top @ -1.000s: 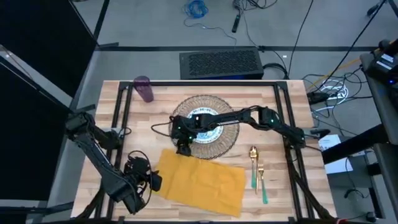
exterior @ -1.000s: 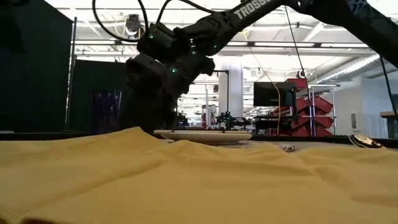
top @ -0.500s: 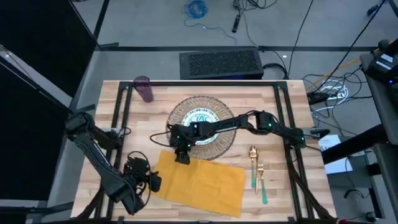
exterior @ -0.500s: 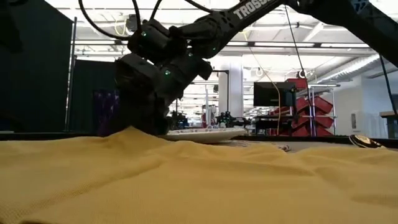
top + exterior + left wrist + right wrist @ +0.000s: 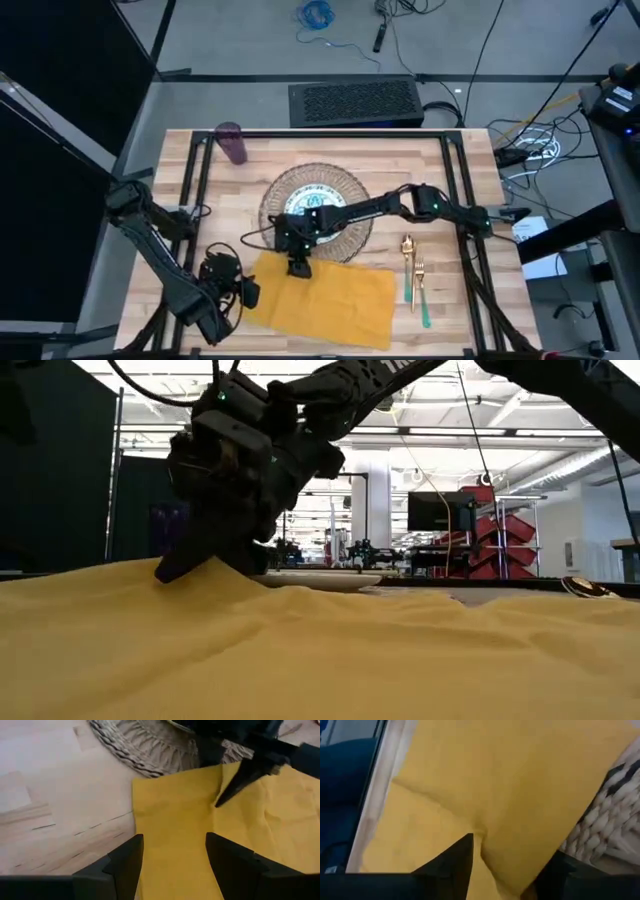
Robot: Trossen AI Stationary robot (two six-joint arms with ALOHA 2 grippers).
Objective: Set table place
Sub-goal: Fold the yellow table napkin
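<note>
The yellow napkin [image 5: 325, 297] lies flat on the table [image 5: 450, 170], near of the woven mat [image 5: 280, 195] that carries the small plate [image 5: 322, 200]. My right gripper [image 5: 297, 266] reaches over the mat's near-left rim and stands open on the napkin's far edge. My left gripper [image 5: 175, 865] is open at the napkin's left end [image 5: 165, 820]; whether it touches the cloth cannot be told. The fork and spoon [image 5: 412, 275] lie to the right of the napkin. The purple cup [image 5: 232, 142] stands at the far left. My right gripper comes down slanting from the far right. Its fingertips [image 5: 220, 802] are set on the napkin close to the napkin's far edge [image 5: 485, 810]. A low ridge of cloth [image 5: 481, 840] rises between the two fingers [image 5: 180, 570]. The rest of the napkin lies on the table.
A black frame [image 5: 330, 135] runs round the tabletop. Bare planks lie left of the mat [image 5: 215, 200] and along the right side past the cutlery. A dark box [image 5: 355, 100] and cables sit on the floor beyond the far edge.
My right gripper has moved from the mat's near-left rim toward the table's near edge and down onto the napkin's far edge, where the cloth now humps up. The mat with the plate has shifted a little toward the left.
</note>
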